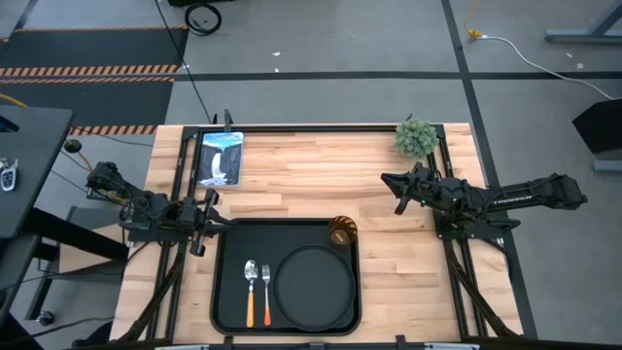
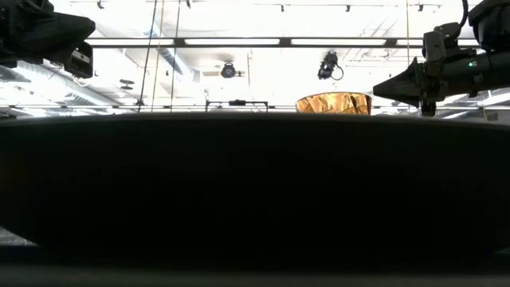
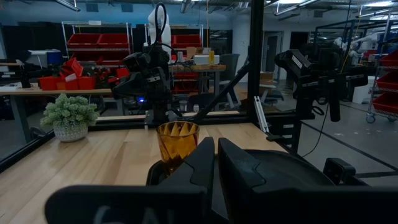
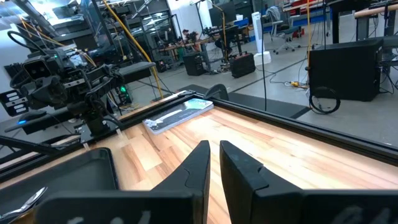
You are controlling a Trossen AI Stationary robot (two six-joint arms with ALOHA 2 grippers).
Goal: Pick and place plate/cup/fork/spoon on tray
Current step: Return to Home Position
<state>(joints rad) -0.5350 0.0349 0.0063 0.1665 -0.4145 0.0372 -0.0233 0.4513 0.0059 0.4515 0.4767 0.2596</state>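
1. Wooden worktop (image 1: 321,175) with a workshop floor beyond it. Off-task stock at the far side: a small potted plant (image 1: 416,138) at the far right and a flat tablet-like item (image 1: 220,157) at the far left.
2. Tray (image 1: 231,253): black, rectangular, at the near middle of the worktop. You will find all four task items on it.
3. Plate (image 1: 314,287): round, black, on the right half of the tray, towards the near side.
4. Cup (image 1: 342,231): amber, upright, in the tray's far right corner, just beyond the plate.
5. Spoon (image 1: 250,282) and fork (image 1: 265,284): side by side on the left half of the tray, spoon to the left, handles pointing near. They lie close together and just left of the plate.
6. Left gripper (image 1: 216,224): beside the tray's far left corner, pointing right. Fingers are drawn almost together with nothing between them.
7. Right gripper (image 1: 397,190): above bare worktop, right of and beyond the tray, pointing left. Fingers are likewise nearly closed and empty.
8. Step in hand, by your reading of the layout: placing looks complete, and the arms are back at their rest pose.
9. Next move calls for no grasp. Hold each arm still where it is, keeping the left one clear of the tray rim and the right one clear of the cup.
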